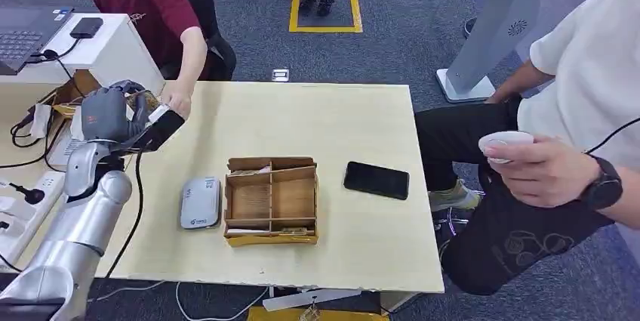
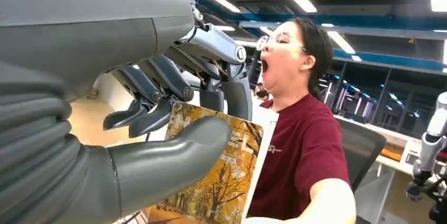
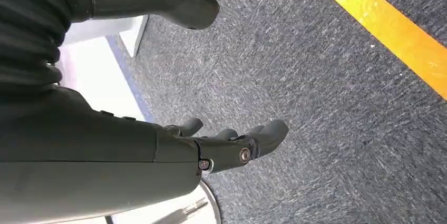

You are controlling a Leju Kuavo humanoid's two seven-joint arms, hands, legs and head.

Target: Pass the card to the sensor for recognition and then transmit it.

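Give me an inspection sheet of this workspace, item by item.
Surface: pale wooden table, bare at the far side.
Job's things: picture-printed card held in the left hand; grey-white sensor box on the table.
Clutter: brown compartmented cardboard tray; black phone to its right, apart.
Hands: left hand pinches the card near a person's hand; right hand hangs over grey carpet, holding nothing.
Cables: black cable trailing off the left arm; power strip at left.
Surroundings: seated person in white holding a small white device.

The right hand hangs empty, fingers apart, above grey carpet crossed by a yellow stripe.
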